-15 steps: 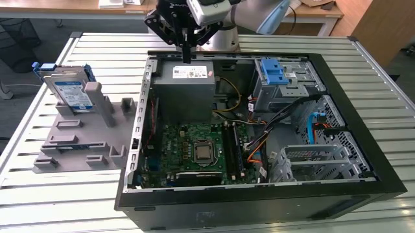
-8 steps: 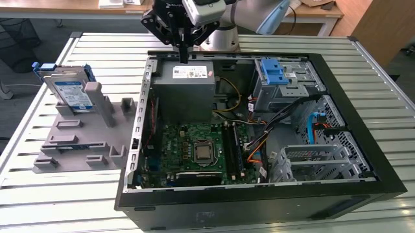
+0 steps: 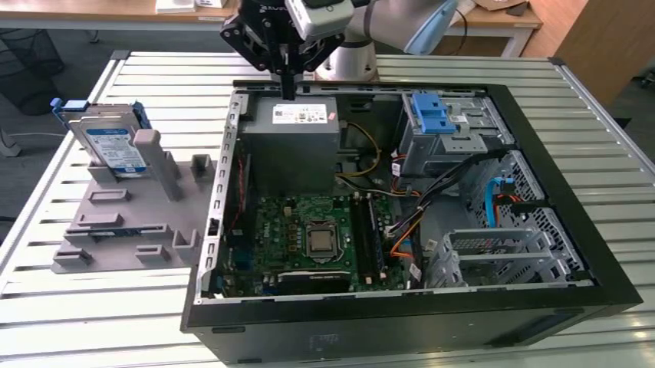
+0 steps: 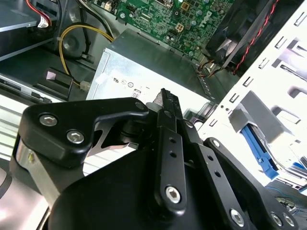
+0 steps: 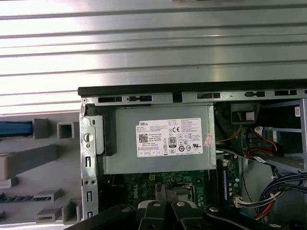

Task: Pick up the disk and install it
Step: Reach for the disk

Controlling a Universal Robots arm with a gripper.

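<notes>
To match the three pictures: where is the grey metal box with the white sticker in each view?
Exterior view: the grey box, inside the case, just under the gripper.
First wrist view: the grey box between case wall and green board.
Second wrist view: the grey box between gripper and green board.
Shared landmark: the green board.

Beside computer case [image 3: 409, 326], rack [image 3: 123, 218] with disk [image 3: 110, 146]

Bright, even light here; I see the metal table [image 5: 153, 33] glaring white in the first wrist view, soft shadows inside the computer case [image 3: 409, 333].
</notes>
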